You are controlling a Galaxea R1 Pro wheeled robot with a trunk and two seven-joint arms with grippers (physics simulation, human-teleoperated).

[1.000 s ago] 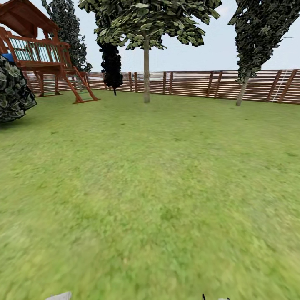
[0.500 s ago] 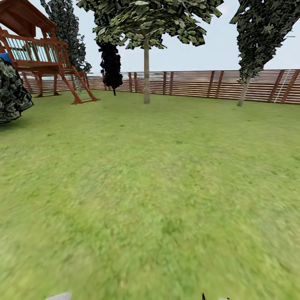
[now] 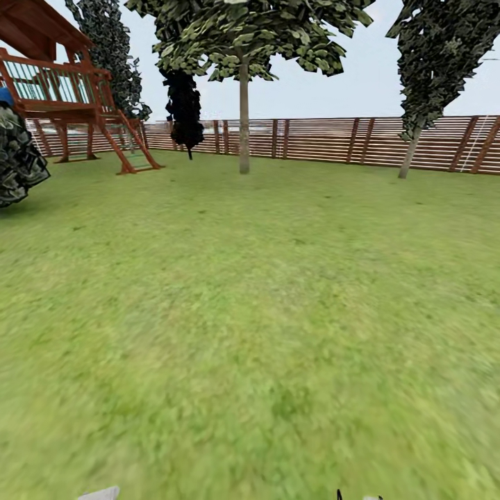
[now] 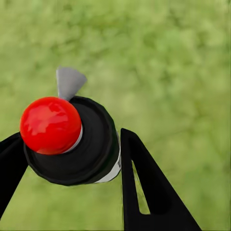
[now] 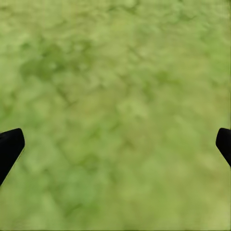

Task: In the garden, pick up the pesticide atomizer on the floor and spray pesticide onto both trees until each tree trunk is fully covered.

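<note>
clamping left pincer (image 4: 67, 159) on one atomizer (image 4: 72, 142) | right pincer (image 5: 115, 144) apart | two trunks (image 3: 244, 118) ahead

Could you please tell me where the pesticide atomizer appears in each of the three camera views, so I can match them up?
Head view: I cannot make it out.
Left wrist view: the pesticide atomizer sits low and left, between the left gripper fingers, red top toward the camera.
Right wrist view: not in it.
Shared landmark: the grass lawn.
</note>
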